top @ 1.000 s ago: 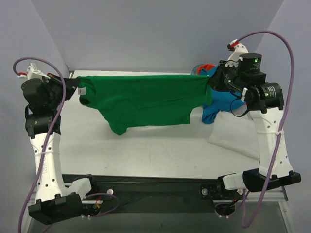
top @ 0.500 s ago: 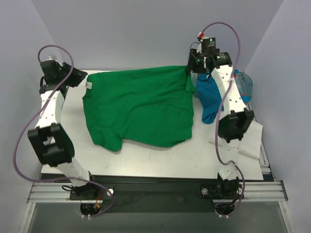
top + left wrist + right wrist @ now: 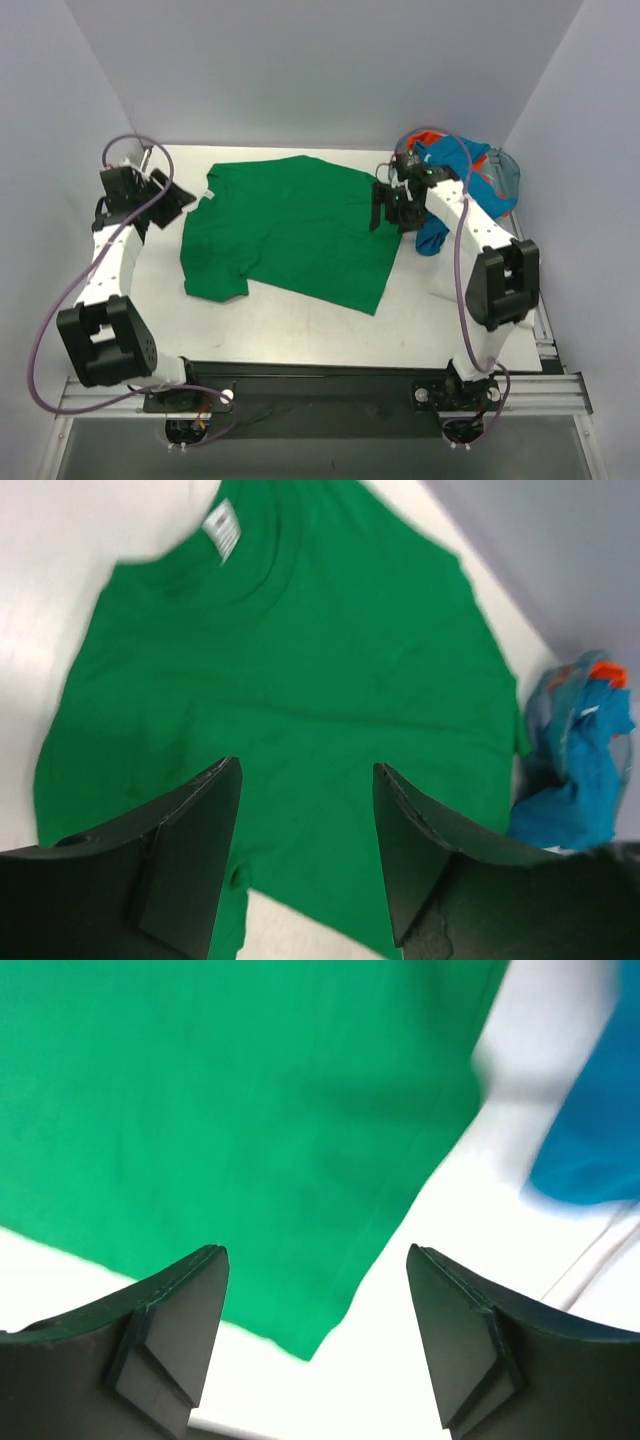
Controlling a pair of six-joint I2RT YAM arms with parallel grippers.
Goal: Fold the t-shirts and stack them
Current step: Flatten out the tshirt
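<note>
The left gripper [image 3: 305, 780] has its two black, wedge-shaped fingers wide apart and there is nothing between them; it grasps nothing. In the top view it [image 3: 178, 200] stands just beside the collar end of the green t-shirt [image 3: 290, 225], over the table [image 3: 300, 330]. The right gripper [image 3: 315, 1260] is also spread wide and empty. Its fingers are of the same matte black plastic with flat inner faces. From above it [image 3: 385, 210] is at the right edge of the green shirt, and whether it touches the cloth I cannot tell; its own camera shows it above the fabric.

The green t-shirt [image 3: 300, 660] lies spread out flat in the middle of the white, smooth table, with the collar toward the left arm and the hem toward the right arm. Its cotton is soft and plain, with some light wrinkles, and one short sleeve points to the near side. A small white label [image 3: 222, 525] sits inside the round neck. One straight corner of the shirt [image 3: 230, 1090] shows between the right fingers.

The turquoise t-shirt [image 3: 438, 225] lies crumpled in a heap at the far right of the table, just beside the right arm. A bit of orange-red cloth [image 3: 605, 668] shows at the top of this heap.
</note>
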